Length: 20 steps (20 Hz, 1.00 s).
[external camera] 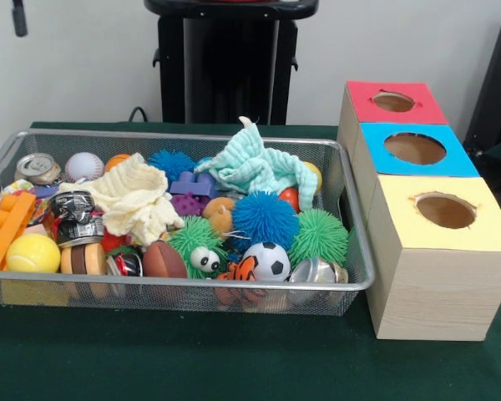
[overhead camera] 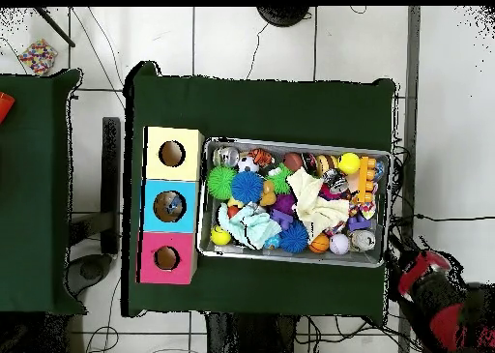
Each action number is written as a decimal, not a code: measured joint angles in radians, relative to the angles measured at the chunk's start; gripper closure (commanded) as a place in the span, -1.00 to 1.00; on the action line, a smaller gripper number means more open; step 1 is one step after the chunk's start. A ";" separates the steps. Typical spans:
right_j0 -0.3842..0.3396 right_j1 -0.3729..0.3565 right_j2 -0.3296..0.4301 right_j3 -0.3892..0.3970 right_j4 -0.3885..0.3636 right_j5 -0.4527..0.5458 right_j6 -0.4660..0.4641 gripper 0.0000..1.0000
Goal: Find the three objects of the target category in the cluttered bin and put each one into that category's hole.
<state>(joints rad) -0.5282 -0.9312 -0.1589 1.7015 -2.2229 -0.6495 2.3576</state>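
The silver wire mesh bin [external camera: 192, 135] sits on the green table, full of mixed toys; it also shows in the overhead view [overhead camera: 290, 142]. The red-topped wooden box's round hole [external camera: 393, 101] is at the far right, farthest from the camera; in the overhead view the hole [overhead camera: 166, 258] lies left of the bin. My gripper [external camera: 3, 15] shows only as two dark fingertips at the top left edge, apart, with nothing between them, above and behind the bin's left end. The red and black arm [overhead camera: 432, 289] is drawn back off the table's corner.
The blue-topped box's hole [external camera: 414, 148] and the yellow-topped box's hole [external camera: 445, 210] are in line with the red one. The bin holds a soccer ball [external camera: 270, 261], baseball [external camera: 84, 166], yellow ball [external camera: 32, 252], spiky balls, a can [external camera: 38, 168], and cream [external camera: 134, 197] and mint [external camera: 255, 165] cloths.
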 measured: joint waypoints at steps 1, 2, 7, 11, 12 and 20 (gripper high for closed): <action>-0.028 0.003 -0.025 0.000 0.000 0.003 0.000 -1.00; -0.031 0.004 -0.031 0.000 0.001 0.005 0.000 -1.00; -0.037 0.010 -0.058 0.003 0.001 0.020 0.000 -1.00; -0.038 0.018 -0.059 0.003 0.001 0.023 0.000 -1.00; -0.037 0.021 -0.059 0.003 0.001 0.023 0.000 -1.00; -0.052 0.045 -0.058 0.003 0.042 0.043 0.000 -1.00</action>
<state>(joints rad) -0.5804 -0.8862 -0.2173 1.7045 -2.1812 -0.6067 2.3576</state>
